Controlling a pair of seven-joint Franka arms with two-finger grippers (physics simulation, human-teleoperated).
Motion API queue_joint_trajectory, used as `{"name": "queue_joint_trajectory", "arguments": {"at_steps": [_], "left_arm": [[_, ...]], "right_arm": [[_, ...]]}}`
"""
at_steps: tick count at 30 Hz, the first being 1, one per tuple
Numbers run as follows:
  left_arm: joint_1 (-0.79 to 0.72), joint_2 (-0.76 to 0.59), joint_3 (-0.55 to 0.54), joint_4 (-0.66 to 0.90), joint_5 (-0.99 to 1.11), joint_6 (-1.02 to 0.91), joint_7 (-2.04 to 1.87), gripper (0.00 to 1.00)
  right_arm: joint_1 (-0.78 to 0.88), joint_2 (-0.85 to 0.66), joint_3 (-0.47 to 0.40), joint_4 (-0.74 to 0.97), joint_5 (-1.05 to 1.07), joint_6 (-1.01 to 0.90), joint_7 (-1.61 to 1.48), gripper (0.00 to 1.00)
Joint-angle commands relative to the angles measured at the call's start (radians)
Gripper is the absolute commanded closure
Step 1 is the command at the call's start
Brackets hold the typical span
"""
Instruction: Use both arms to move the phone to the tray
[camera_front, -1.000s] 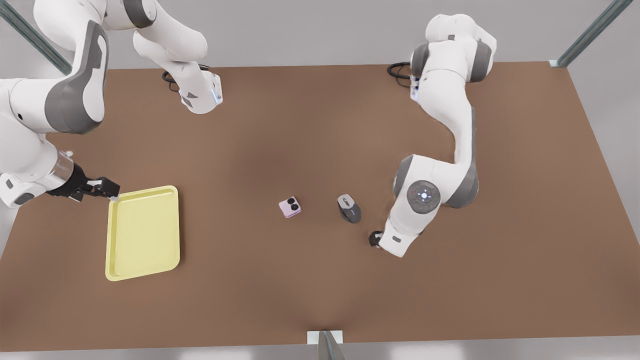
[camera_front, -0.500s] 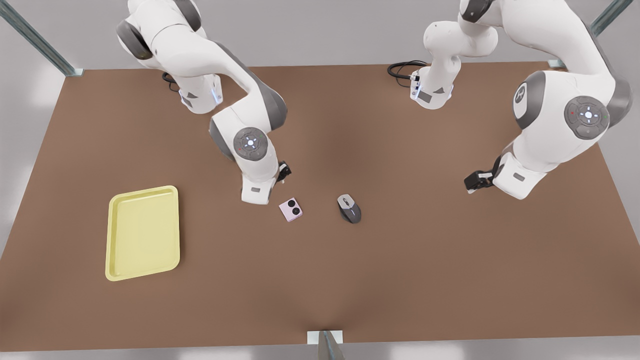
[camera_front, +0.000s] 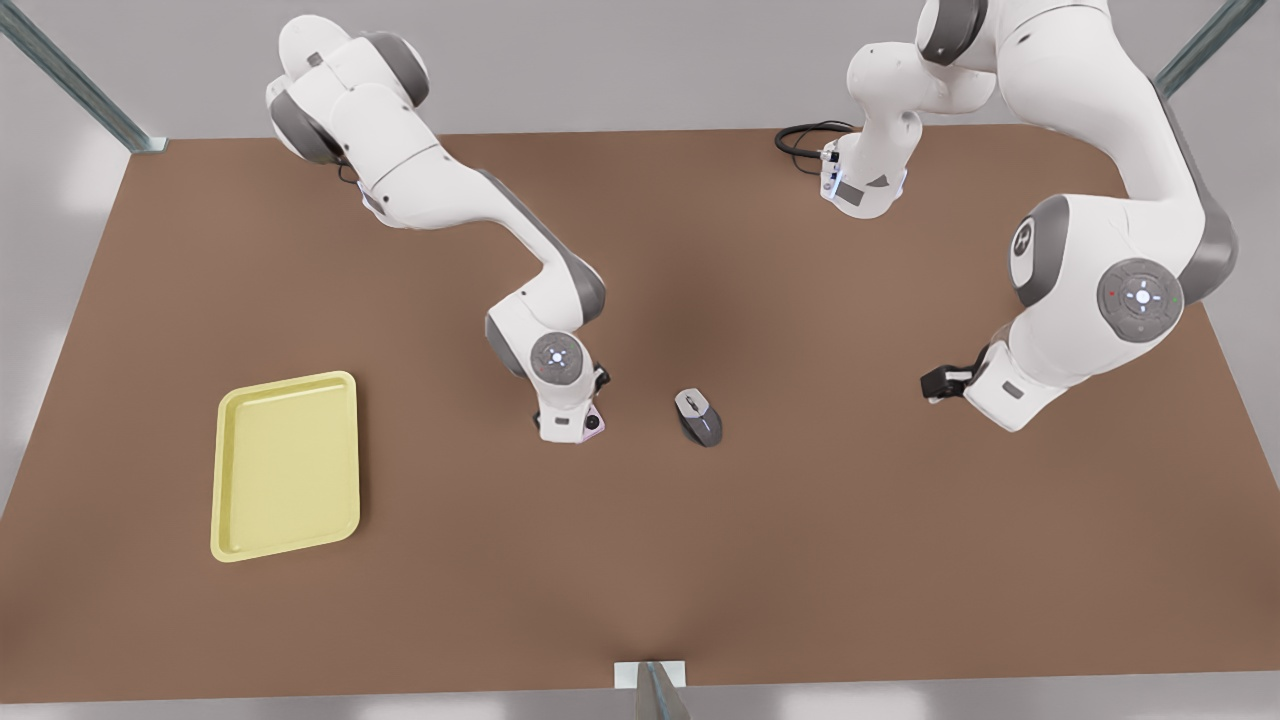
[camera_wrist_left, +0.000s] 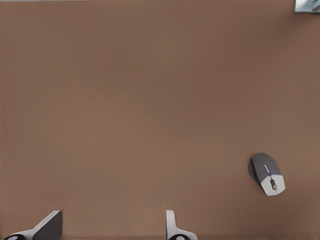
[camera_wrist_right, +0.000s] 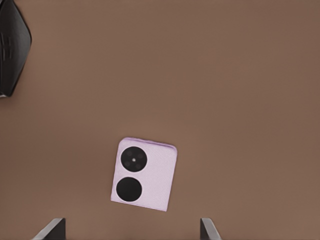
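**Right wrist view: claw poised over the phone, not yet gripping**

The right claw hangs directly above the phone, fingers spread wide and empty, one tip to each side of the slab. The phone lies flat near the middle of the counter, lenses up and slightly skewed to the fingers. The mouse sits just beside it.

The tray lies well apart, by the counter's edge on the front view's left.

The left claw waits, open and empty, nearer the opposite edge.

Judgement: rotate the wrist to square with the phone's long sides, descend straight, and close only once the fingertips reach the counter. A thin slab slips easily.

Writing: no brand or label readable on the phone, mouse or tray.
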Motion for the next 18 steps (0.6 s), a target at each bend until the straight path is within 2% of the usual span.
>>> {"name": "queue_joint_trajectory", "arguments": {"at_steps": [1,18], "left_arm": [[0.0,0.003,0.0,0.0,0.001,0.002,0.09,0.0],[0.002,0.04,0.005,0.0,0.001,0.025,0.09,0.0]], "right_arm": [[0.001,0.016,0.0,0.0,-0.001,0.095,-0.038,0.0],[-0.004,0.113,-0.001,-0.017,-0.032,0.202,-0.043,0.0]]}}
